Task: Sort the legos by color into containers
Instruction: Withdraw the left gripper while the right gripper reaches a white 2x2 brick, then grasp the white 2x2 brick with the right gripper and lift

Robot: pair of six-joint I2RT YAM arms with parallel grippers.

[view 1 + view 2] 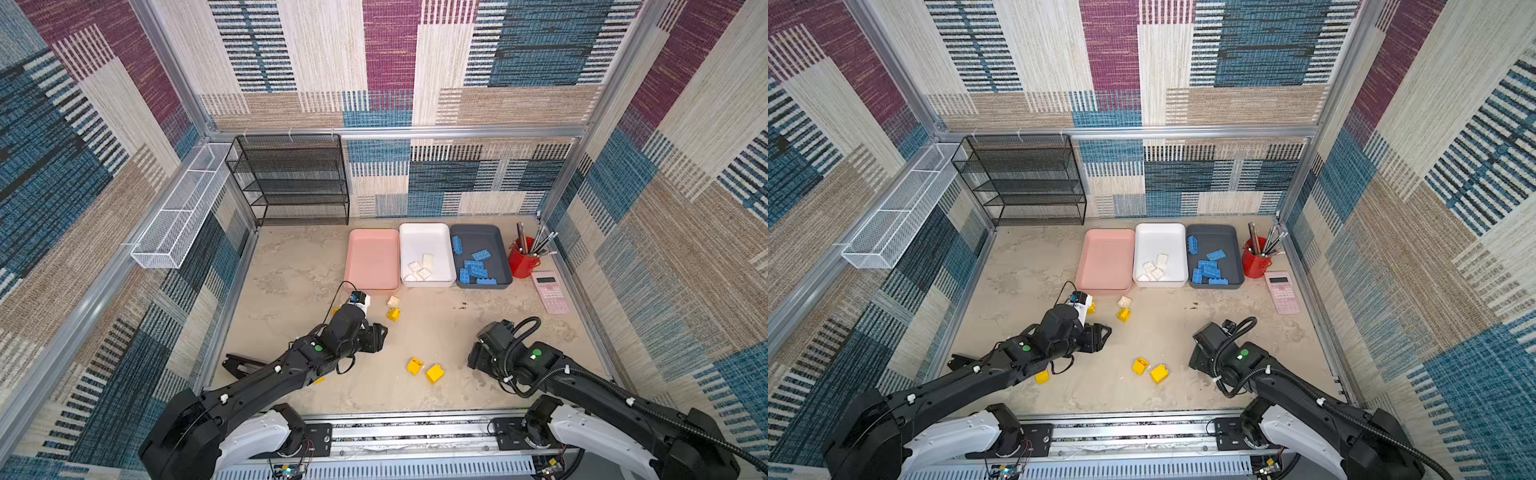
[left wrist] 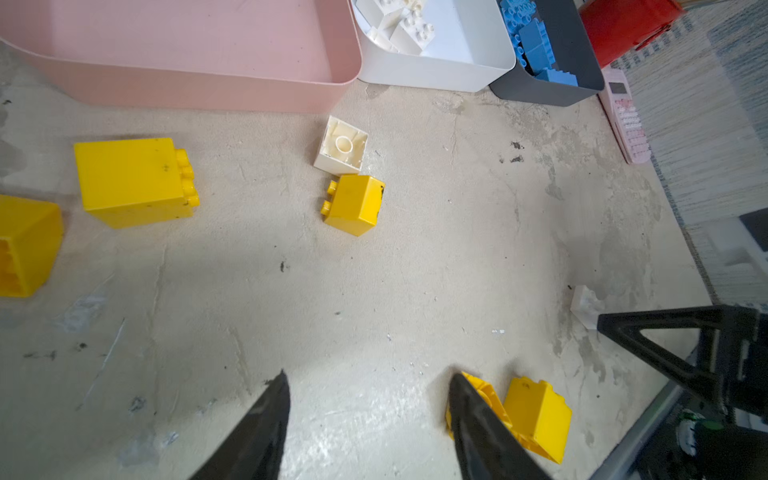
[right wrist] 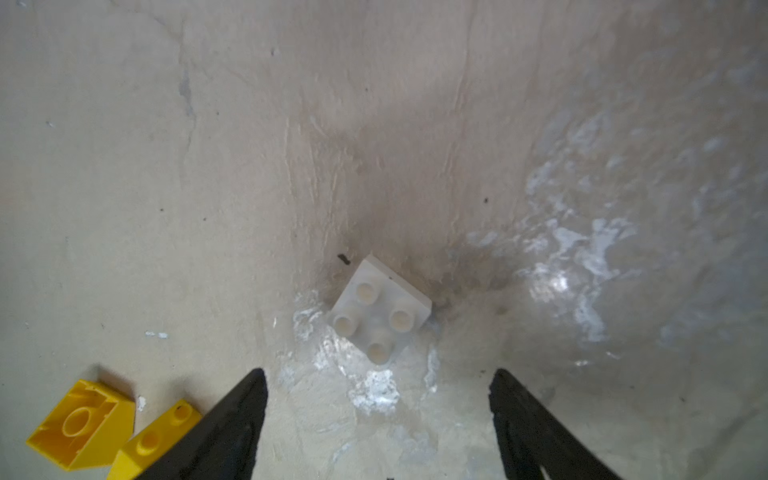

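Well, the right gripper (image 3: 378,372) hangs wide open and empty over a small white square brick (image 3: 381,309), seemingly to pick it; the left gripper (image 2: 369,376), half-open and empty, hovers near chunky yellow blocks (image 2: 353,205). The pink plastic tray (image 1: 372,259) is empty, presumably for yellow; the white tray (image 1: 424,241) holds cream squares (image 1: 424,273), the dark grey tray (image 1: 496,239) blue flat bricks (image 1: 476,268).
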